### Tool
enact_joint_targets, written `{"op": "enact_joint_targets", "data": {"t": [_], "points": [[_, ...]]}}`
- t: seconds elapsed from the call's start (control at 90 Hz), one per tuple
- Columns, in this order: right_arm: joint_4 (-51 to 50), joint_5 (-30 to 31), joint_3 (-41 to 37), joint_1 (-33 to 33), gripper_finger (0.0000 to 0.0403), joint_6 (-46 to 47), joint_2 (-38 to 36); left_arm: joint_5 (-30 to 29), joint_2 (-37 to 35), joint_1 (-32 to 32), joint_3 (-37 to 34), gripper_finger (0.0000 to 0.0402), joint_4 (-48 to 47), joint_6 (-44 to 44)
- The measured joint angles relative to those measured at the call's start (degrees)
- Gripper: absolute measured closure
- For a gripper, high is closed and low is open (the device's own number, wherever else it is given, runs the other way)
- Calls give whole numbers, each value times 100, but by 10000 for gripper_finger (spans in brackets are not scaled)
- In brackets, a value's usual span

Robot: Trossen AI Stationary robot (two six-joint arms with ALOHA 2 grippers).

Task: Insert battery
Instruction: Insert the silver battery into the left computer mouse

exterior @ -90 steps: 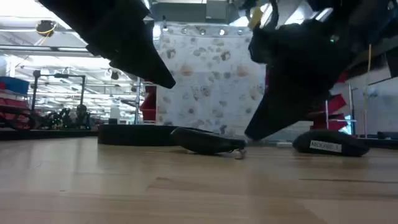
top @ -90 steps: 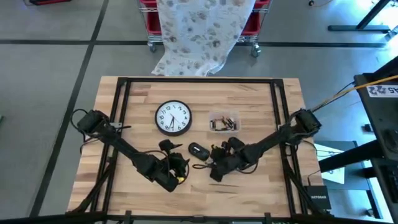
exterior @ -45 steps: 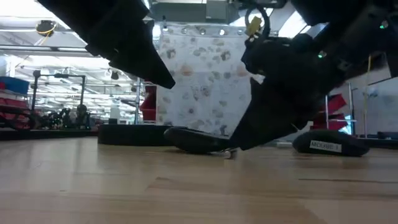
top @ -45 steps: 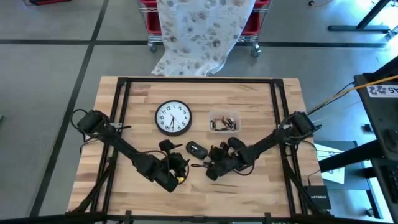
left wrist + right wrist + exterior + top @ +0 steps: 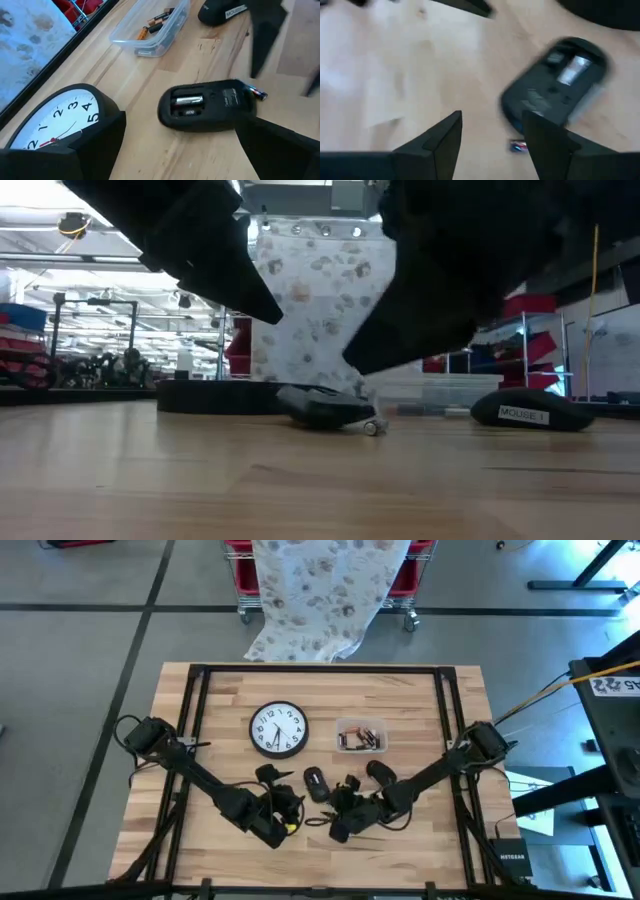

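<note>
A black mouse (image 5: 207, 105) lies upside down on the wooden table, its battery bay open with one battery (image 5: 187, 100) in it. A loose battery (image 5: 256, 93) rests on the table beside the mouse's end. My left gripper (image 5: 285, 790) stands open just left of the mouse, which shows between its fingers in the left wrist view. My right gripper (image 5: 332, 808) is open and hovers at the mouse's near right. In the right wrist view the loose battery (image 5: 519, 146) lies by one fingertip and the mouse (image 5: 555, 85) lies beyond.
A clear tray (image 5: 360, 737) with several batteries stands at the far right of the mouse. A second black mouse (image 5: 380, 772) lies to the right of the mouse. A round wall clock (image 5: 278, 730) lies flat at its far left. The near part of the table is bare wood.
My right gripper has moved toward the table's near left, from beside the second mouse to the mouse's near side. The mouse has turned a little on the table. My left arm has kept still.
</note>
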Motion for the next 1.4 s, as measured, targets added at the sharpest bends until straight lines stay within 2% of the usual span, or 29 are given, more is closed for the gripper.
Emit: {"op": "enact_joint_targets", "data": {"t": [0.156,0.411,0.7,0.8,0.911,1.033,1.256,1.4], "points": [[22,-325,-15,-112,212,-4,345,5,4,0,-2,47,2,-17],[-496,-201,1,-1,212,238,395,44,7,2,-2,47,4,-66],[-1333,27,-23,574,212,476,91,44,9,2,-4,47,2,-66],[-1626,552,-21,910,212,663,-45,44,9,0,-4,47,2,-73],[-2281,1463,-26,1306,212,1512,-64,44,9,2,-4,47,2,-105],[-3103,2167,-22,1606,212,3372,-31,42,9,0,-4,47,4,-131],[-4830,2251,16,2231,212,5529,-166,42,9,2,-4,47,4,-115],[-6379,1693,86,2616,212,6886,-180,42,9,11,-3,47,4,-115]]}}
